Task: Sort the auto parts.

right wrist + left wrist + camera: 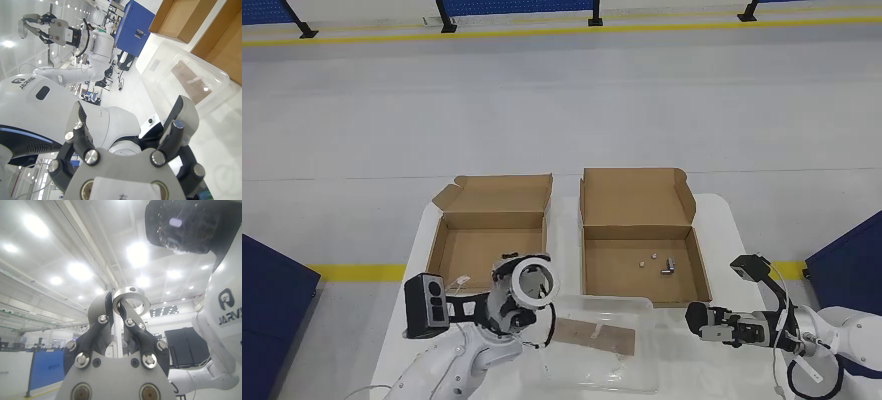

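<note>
My left gripper point(116, 306) points up and is shut on the wall of a silver metal ring point(130, 300), one finger inside it and one outside. From above, the ring point(533, 280) hangs over the near edge of the left cardboard box point(457, 245). My right gripper point(130, 106) stands open and holds nothing, beside the clear plastic bin point(223, 75); in the top view it point(692, 320) is just right of the bin point(642, 302). The right cardboard box point(617, 275) holds a few small metal parts point(667, 266).
A brown cardboard piece point(597, 333) lies in the clear bin. Both boxes have upright open lids at the back. The white table point(722, 215) ends close beside the boxes. Blue cabinets point(272, 300) stand on either side of the table.
</note>
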